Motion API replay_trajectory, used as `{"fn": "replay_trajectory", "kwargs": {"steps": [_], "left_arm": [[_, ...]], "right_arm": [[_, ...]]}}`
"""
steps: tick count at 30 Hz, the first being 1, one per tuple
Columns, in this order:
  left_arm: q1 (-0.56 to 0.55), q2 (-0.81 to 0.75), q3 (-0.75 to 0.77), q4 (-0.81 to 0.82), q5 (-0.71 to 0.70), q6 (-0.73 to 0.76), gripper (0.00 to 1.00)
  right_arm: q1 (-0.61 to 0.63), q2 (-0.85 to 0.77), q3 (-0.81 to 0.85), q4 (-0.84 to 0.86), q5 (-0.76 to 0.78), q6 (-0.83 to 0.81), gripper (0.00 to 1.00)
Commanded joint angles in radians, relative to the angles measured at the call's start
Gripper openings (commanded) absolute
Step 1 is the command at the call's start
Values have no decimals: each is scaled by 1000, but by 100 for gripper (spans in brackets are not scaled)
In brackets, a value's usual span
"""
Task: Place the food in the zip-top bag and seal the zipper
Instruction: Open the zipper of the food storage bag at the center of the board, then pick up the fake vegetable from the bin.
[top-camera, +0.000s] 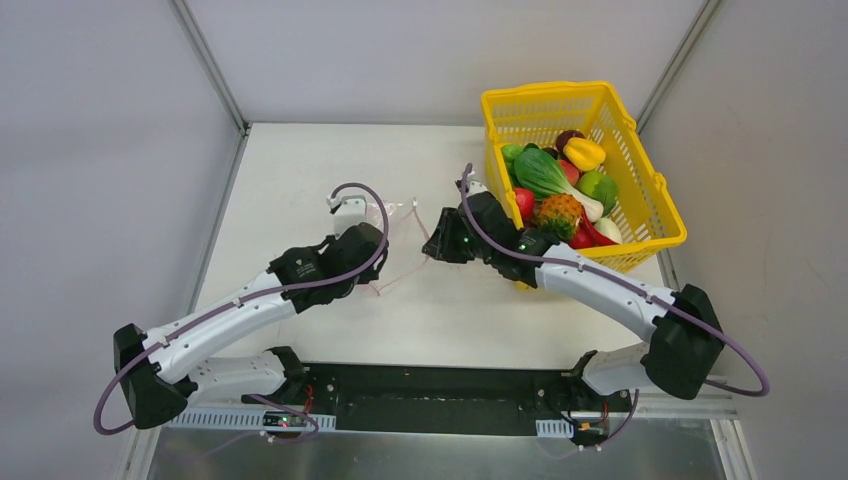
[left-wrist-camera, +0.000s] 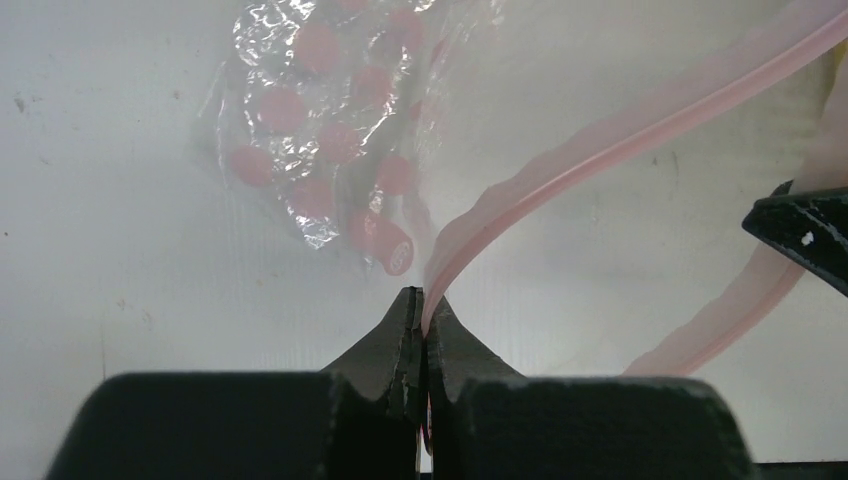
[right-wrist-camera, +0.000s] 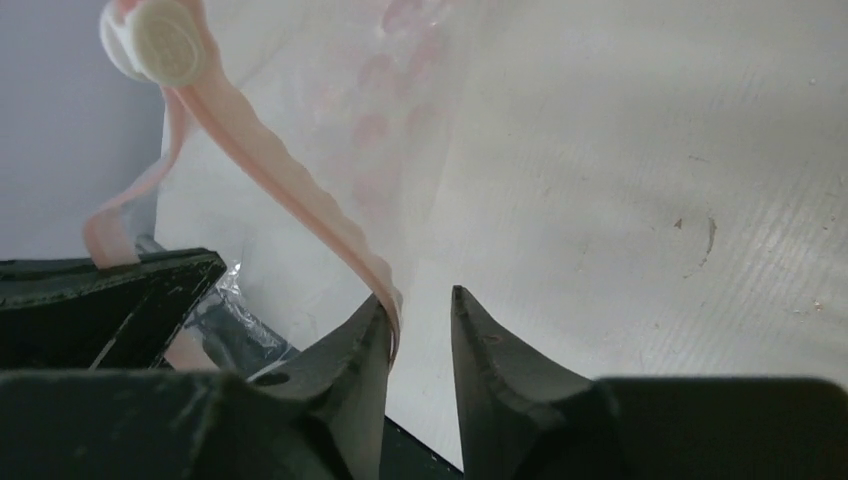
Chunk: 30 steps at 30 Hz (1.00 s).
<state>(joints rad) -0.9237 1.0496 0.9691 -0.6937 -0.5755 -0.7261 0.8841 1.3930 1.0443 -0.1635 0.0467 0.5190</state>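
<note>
Your left claw (left-wrist-camera: 421, 303) clamped tight on zipper (left-wrist-camera: 600, 140), strip pinched between fingertips. Your right claw (right-wrist-camera: 420, 310) stands with jaws apart, zipper lying against one inner finger, not pinched. You have bag (left-wrist-camera: 320, 140) spread open between both claws, mid worktop (top-camera: 330, 160). Note food (top-camera: 560, 185) piled in basket (top-camera: 655, 215), right rear of worktop.

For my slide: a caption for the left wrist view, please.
Left jaws shut on the zipper, dotted bag beyond.

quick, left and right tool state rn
Left tool: closed, pinching the zipper.
Right tool: open, zipper touching it but not gripped.
</note>
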Motion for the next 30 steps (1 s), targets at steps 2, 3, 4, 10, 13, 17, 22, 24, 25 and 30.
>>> {"fn": "replay_trajectory", "kwargs": {"steps": [2,3,4,10,13,17,22,24,25,30], "left_arm": [[-6,10,14,44,-2,-25,0],[-6,11,16,44,-4,-21,0],[-7,11,17,47,-4,-19,0],[-7,13,19,58,1,-3,0],[-7,16,19,61,14,3,0],[-7,17,22,70,31,27,0],[-6,17,25,65,34,41,0],[-7,17,23,66,37,49,0],[-7,16,23,67,38,54,0],[-6,31,39,62,62,93,0]], "right_arm": [[-23,-126,50,-17,-158,-63,42],[-28,-144,62,-21,-188,-82,44],[-33,-161,76,-32,-206,-101,45],[-64,-259,177,-137,-67,-248,50],[-125,-268,232,-183,51,-338,54],[-325,-212,333,-247,140,-428,54],[-625,-80,419,-264,-69,-496,55],[-714,14,481,-311,-141,-553,58],[-742,84,542,-344,-147,-585,60],[-798,328,727,-458,-217,-814,91]]}}
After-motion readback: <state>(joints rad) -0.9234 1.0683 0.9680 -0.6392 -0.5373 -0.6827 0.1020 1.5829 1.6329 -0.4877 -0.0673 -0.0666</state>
